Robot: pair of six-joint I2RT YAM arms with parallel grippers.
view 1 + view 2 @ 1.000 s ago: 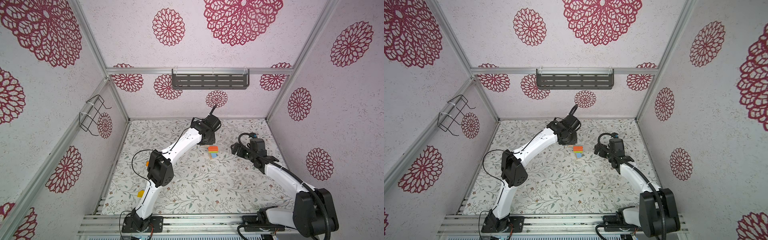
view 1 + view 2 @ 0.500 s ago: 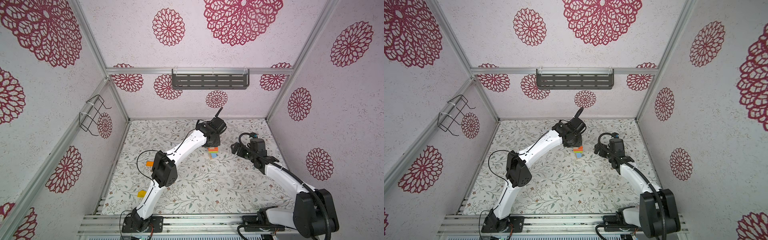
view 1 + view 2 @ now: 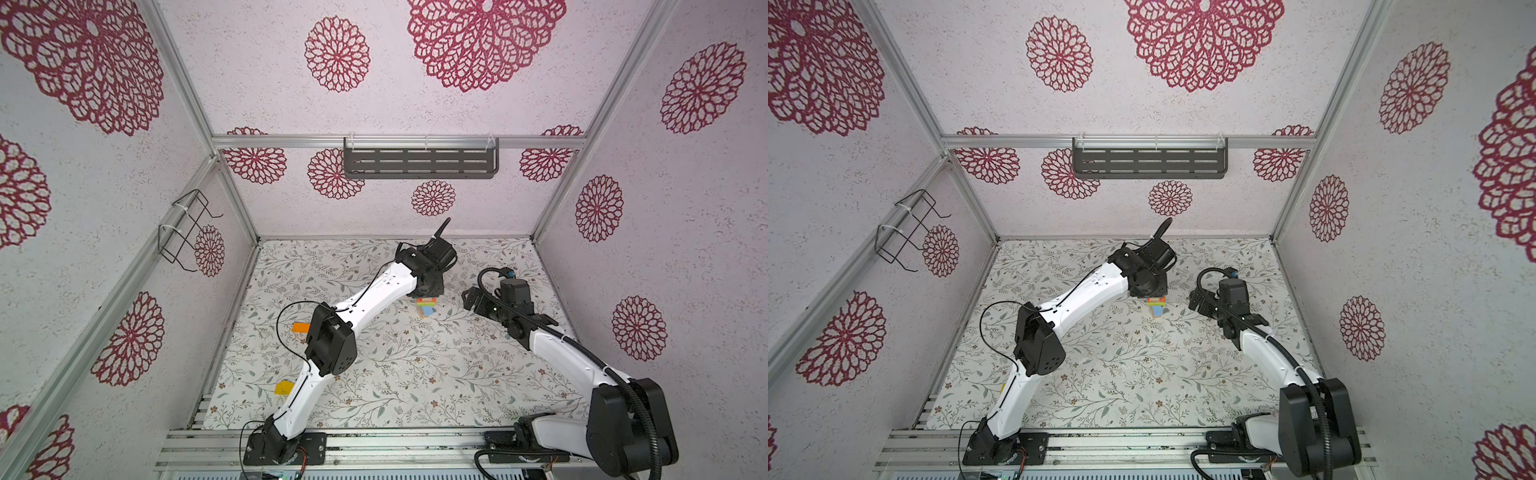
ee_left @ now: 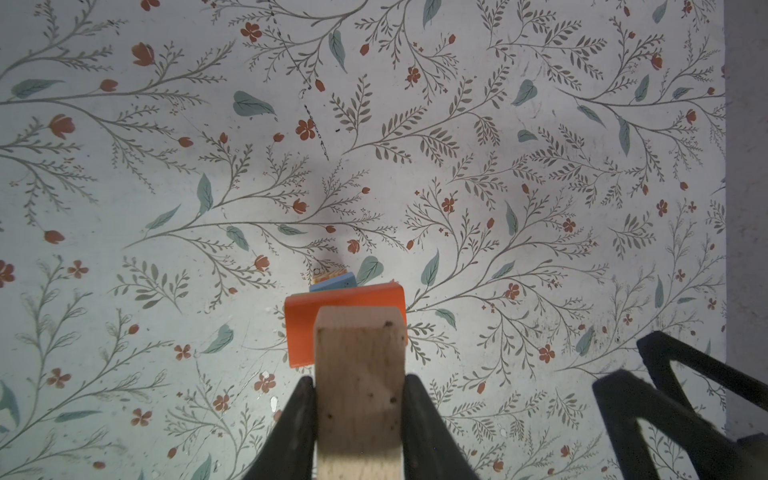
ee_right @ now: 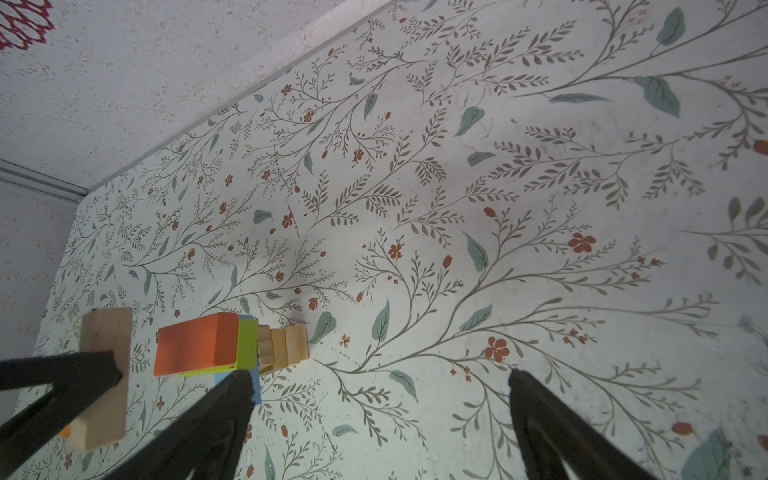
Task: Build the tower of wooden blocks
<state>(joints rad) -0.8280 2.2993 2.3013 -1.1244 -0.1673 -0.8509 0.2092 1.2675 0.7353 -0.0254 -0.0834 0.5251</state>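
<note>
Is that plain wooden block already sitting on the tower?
No: the right wrist view shows floor between the plain block and the tower's orange top block.

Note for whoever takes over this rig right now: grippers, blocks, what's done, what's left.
Left gripper: shut on a plain wood block, held above the wood block tower, not touching.
Right gripper: open, empty, beside the tower.
Done: natural cubes, light blue, lime green, red-orange top stacked.
Left: set the plain block on top; an orange block and a yellow block lie loose by the left arm.
</note>
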